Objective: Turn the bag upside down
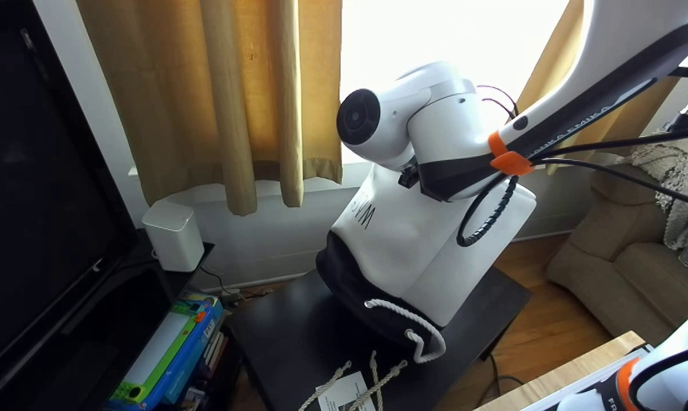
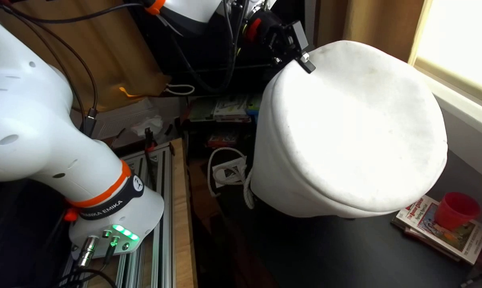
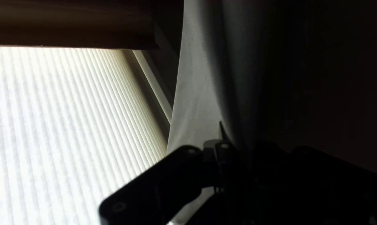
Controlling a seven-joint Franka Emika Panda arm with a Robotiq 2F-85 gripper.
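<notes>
White fabric stands out in the middle of an exterior view: we see the bag [image 1: 389, 245] there, tilted, its black rim [image 1: 344, 274] lowermost at the dark bench [image 1: 275, 348]. A white rope handle [image 1: 437, 341] droops from that rim. The robot arm [image 1: 458, 131] reaches in from the upper right of the frame and covers part of the bag's upper end. Pale cords [image 1: 387, 378] and a printed card [image 1: 344, 389] lie on the bench at the bottom of the frame, and a small white device [image 1: 175, 240] stands at left.

In an exterior view we face the bag's round white base [image 2: 369, 132], right of centre and turned upward. At its upper left edge we find the hand [image 2: 299, 63] — its fingers [image 2: 308, 66] lie on either side of that edge, pinching the fabric. A red cup [image 2: 457, 211] sits on a magazine [image 2: 463, 242] at lower right; the arm's foot [image 2: 117, 212] stands at lower left.

In the wrist view we see the bag's pale cloth running down the centre to the hand, whose fingers hold a fold at the bottom of the frame. The right half is too dark for us to read — at lower left we see a bright ribbed shade [image 3: 60, 134].
</notes>
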